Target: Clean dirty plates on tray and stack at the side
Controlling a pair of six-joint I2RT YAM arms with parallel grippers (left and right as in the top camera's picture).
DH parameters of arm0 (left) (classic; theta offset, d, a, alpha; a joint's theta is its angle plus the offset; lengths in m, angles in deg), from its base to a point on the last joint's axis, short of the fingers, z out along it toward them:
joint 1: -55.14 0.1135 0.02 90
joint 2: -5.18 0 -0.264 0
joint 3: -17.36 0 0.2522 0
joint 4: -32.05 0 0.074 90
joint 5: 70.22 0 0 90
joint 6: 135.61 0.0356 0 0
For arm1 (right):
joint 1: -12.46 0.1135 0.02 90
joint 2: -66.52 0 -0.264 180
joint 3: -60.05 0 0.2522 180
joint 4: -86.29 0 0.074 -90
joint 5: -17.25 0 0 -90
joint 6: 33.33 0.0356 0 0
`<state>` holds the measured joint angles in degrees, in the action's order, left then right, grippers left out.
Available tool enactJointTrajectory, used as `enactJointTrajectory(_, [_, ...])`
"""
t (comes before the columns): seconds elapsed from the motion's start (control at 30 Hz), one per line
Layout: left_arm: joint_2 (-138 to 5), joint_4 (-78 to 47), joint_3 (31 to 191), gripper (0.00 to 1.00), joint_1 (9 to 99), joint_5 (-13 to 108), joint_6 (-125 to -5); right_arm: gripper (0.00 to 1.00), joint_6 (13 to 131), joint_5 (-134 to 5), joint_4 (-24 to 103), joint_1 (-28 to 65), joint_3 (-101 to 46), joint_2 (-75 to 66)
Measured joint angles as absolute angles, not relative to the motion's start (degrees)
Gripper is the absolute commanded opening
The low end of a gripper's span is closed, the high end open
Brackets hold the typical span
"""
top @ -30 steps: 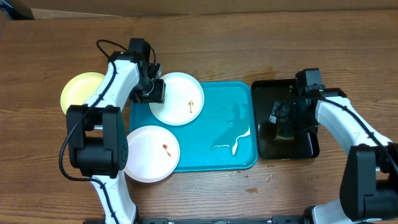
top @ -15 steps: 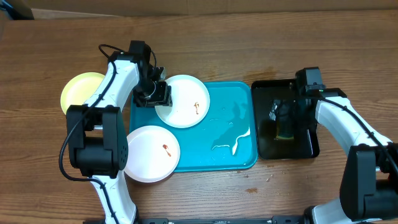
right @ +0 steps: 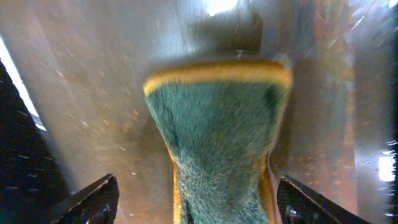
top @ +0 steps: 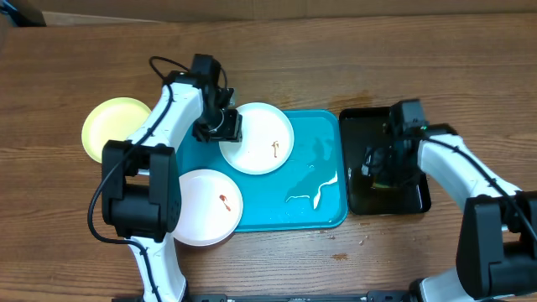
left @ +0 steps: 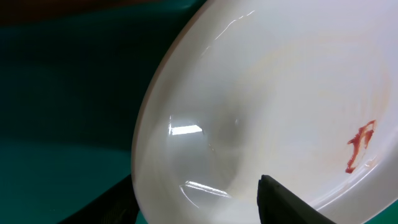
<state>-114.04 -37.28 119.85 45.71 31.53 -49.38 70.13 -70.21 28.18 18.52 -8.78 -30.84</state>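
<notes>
My left jaws stand part open at the rim of a round white plate (top: 262, 138) with a red smear (left: 359, 146), over the big turquoise plastic tray (top: 323, 134). My right jaws are closing, one on either side of a green-and-yellow sponge (right: 217, 130) in the small black tray (top: 362, 126). A second smeared white plate (top: 205, 205) lies nearer my base than the left jaws. A pale yellow plate (top: 109, 126) lies out to their left.

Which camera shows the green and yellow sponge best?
The right wrist view: the green-topped yellow sponge fills the picture, fuzzy top clear. Overhead it is only a small patch in the black tray. The left wrist view misses it.
</notes>
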Motion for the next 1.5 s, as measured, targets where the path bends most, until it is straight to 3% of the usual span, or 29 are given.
enactJointTrajectory(0.07, [-114.0, -37.2, 119.9, 0.61, 45.2, 31.1, -49.8, 0.09, 69.8, -71.2, 29.8, 19.0, -6.5, -30.8])
enactJointTrajectory(0.1, [-114.0, -37.2, 119.9, 0.61, 45.0, 30.9, -49.9, 0.04, 70.0, -71.5, 30.5, 18.9, -5.9, -30.4])
enactJointTrajectory(0.17, [-114.0, -37.2, 119.9, 0.62, 45.0, 30.7, -50.0, 0.08, 70.0, -71.8, 31.2, 18.9, -5.2, -30.2])
enactJointTrajectory(0.23, [-114.0, -37.3, 119.9, 0.66, 45.0, 30.5, -50.0, 0.66, 70.4, -71.8, 31.3, 18.8, -5.2, -30.1])
enactJointTrajectory(0.27, [-114.0, -37.3, 119.9, 0.66, 45.0, 30.4, -50.1, 0.74, 70.2, -71.6, 30.9, 18.8, -5.3, -30.1])
enactJointTrajectory(0.3, [-114.0, -37.4, 119.9, 0.67, 45.0, 30.4, -50.1, 0.75, 70.1, -71.6, 30.3, 18.9, -5.5, -30.1])
enactJointTrajectory(0.37, [-114.0, -37.6, 119.9, 0.67, 45.0, 30.2, -50.1, 0.68, 69.8, -71.5, 28.2, 19.0, -5.8, -30.1])
enactJointTrajectory(0.4, [-114.0, -37.8, 119.9, 0.66, 45.0, 30.2, -50.1, 0.53, 69.7, -71.5, 27.3, 19.0, -5.9, -30.1])
enactJointTrajectory(0.47, [-114.0, -38.2, 119.9, 0.66, 45.0, 30.2, -50.1, 0.12, 69.9, -71.6, 25.6, 18.9, -5.8, -30.1])
enactJointTrajectory(0.53, [-114.0, -38.3, 119.9, 0.65, 45.0, 30.2, -50.1, 0.11, 69.9, -71.7, 25.8, 18.9, -5.7, -30.1])
enactJointTrajectory(0.57, [-114.0, -38.2, 119.9, 0.65, 45.0, 30.2, -50.1, 0.4, 70.2, -71.6, 26.7, 18.9, -5.7, -30.1])
enactJointTrajectory(0.6, [-114.0, -37.9, 119.9, 0.66, 45.0, 30.2, -50.1, 0.77, 70.6, -71.6, 28.0, 18.9, -5.6, -30.1])
enactJointTrajectory(0.63, [-114.0, -37.6, 119.9, 0.66, 45.0, 30.2, -50.1, 0.85, 70.2, -71.5, 29.8, 18.9, -5.6, -30.1])
enactJointTrajectory(0.73, [-114.0, -36.9, 119.9, 0.64, 45.0, 30.2, -50.1, 0.87, 70.1, -71.6, 34.5, 18.9, -5.6, -30.1])
enactJointTrajectory(0.8, [-114.0, -36.5, 119.9, 0.58, 45.0, 30.2, -50.2, 0.82, 69.9, -71.9, 36.8, 18.9, -5.6, -30.1])
enactJointTrajectory(0.83, [-114.0, -36.4, 119.9, 0.57, 45.0, 30.2, -50.3, 0.72, 69.9, -72.2, 37.5, 18.9, -5.5, -30.1])
enactJointTrajectory(0.9, [-114.0, -36.3, 119.9, 0.48, 45.0, 30.2, -50.4, 0.29, 69.6, -72.4, 38.1, 18.9, -5.5, -30.2])
enactJointTrajectory(0.93, [-114.0, -36.3, 119.9, 0.42, 45.0, 30.2, -50.5, 0.13, 69.9, -72.7, 38.0, 18.9, -5.5, -30.2])
enactJointTrajectory(0.97, [-114.0, -36.4, 119.9, 0.41, 45.0, 30.1, -50.7, 0.12, 70.0, -72.9, 37.9, 18.9, -5.5, -30.2])
enactJointTrajectory(1.0, [-114.0, -36.4, 119.9, 0.42, 45.0, 30.1, -50.8, 0.26, 69.9, -73.0, 37.9, 18.9, -5.5, -30.2])
enactJointTrajectory(1.03, [-114.0, -36.5, 119.9, 0.43, 45.0, 30.1, -50.8, 0.6, 70.3, -73.0, 37.9, 18.9, -5.5, -30.2])
enactJointTrajectory(1.07, [-114.0, -36.6, 119.9, 0.45, 45.0, 30.1, -50.8, 0.74, 70.4, -73.1, 37.9, 18.9, -5.4, -30.3])
enactJointTrajectory(1.1, [-114.0, -36.7, 119.9, 0.46, 45.0, 30.1, -50.8, 0.75, 70.2, -73.1, 37.9, 18.9, -5.4, -30.3])
enactJointTrajectory(1.17, [-114.0, -36.8, 119.9, 0.44, 45.0, 30.0, -50.8, 0.72, 69.8, -73.2, 37.4, 18.9, -5.4, -30.3])
enactJointTrajectory(1.23, [-114.0, -36.8, 119.9, 0.41, 45.0, 30.0, -51.0, 0.59, 69.8, -73.2, 35.9, 18.9, -5.4, -30.3])
enactJointTrajectory(1.3, [-114.0, -36.8, 119.9, 0.37, 45.0, 30.0, -51.1, 0.19, 69.6, -73.4, 34.5, 18.9, -5.4, -30.3])
enactJointTrajectory(1.33, [-114.0, -36.8, 119.9, 0.32, 45.0, 30.0, -51.2, 0.06, 69.9, -73.4, 34.0, 18.9, -5.4, -30.3])
enactJointTrajectory(1.4, [-114.0, -36.8, 119.9, 0.11, 45.0, 30.0, -51.3, 0.04, 69.9, -73.4, 33.7, 18.9, -5.4, -30.3])
enactJointTrajectory(1.5, [-114.0, -36.7, 119.9, 0.04, 45.0, 30.0, -51.3, 0.04, 70.1, -73.2, 33.5, 18.9, -5.5, -30.3])
